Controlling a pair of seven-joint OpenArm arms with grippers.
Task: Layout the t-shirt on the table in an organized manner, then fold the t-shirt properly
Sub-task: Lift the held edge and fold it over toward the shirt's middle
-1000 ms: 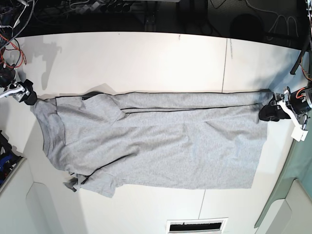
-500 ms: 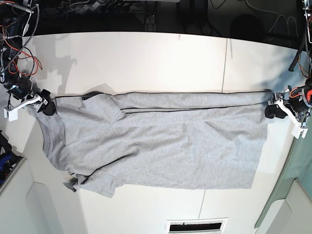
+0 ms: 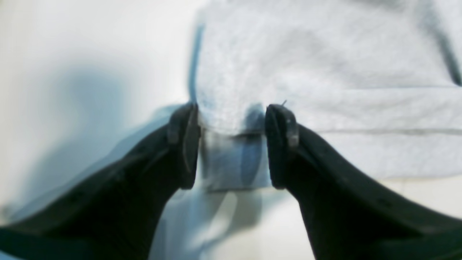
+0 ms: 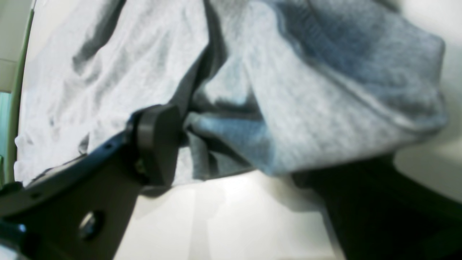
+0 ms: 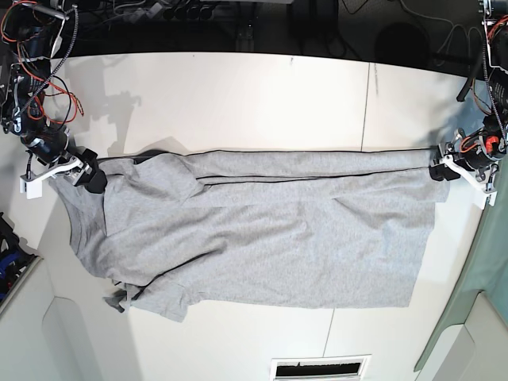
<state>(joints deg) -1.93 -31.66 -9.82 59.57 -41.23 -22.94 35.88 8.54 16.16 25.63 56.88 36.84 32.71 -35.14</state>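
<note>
The grey t-shirt lies spread lengthwise on the white table, with no lettering showing. My left gripper is at the shirt's far hem corner on the view's right. In the left wrist view its jaws stand apart, with the flat hem corner of the t-shirt between them. My right gripper is at the shoulder end on the view's left. In the right wrist view its jaws stand wide apart. Bunched cloth lies between them and drapes over one finger.
A thin dark seam crosses the table. A vent grille sits at the front edge. Loose wires hang at the back left. A green surface borders the table on the right. One crumpled sleeve lies at the front left.
Both grippers moved inward toward the shirt. The shoulder end stayed about where it was. The left gripper shifted slightly back along the hem corner.
</note>
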